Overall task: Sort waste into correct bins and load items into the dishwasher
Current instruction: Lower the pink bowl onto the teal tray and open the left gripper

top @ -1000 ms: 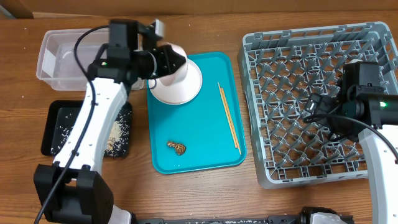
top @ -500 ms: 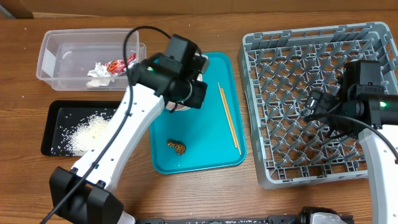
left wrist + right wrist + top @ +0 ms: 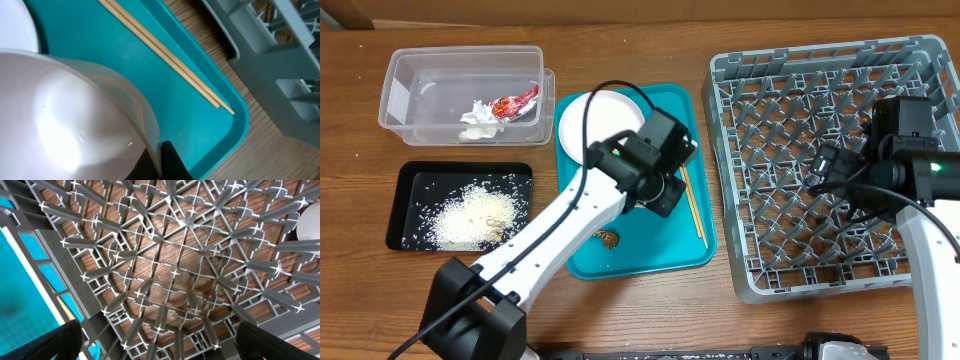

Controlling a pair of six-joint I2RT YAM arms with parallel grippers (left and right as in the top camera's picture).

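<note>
Left claw (image 3: 161,159) clamped on pink bowl (image 3: 75,115) rim; rack (image 3: 725,170) lies to its right; right claw (image 3: 165,345) wide, empty, over rack.

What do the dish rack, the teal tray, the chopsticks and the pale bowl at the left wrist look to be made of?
The dish rack: grey moulded plastic, matte, with a lattice of pegs. The teal tray: probably plastic, smooth with a faint sheen. The chopsticks: light wood or bamboo, tan and dull. The pale bowl: glossy with bright highlights; ceramic or melamine, I cannot tell which.
</note>
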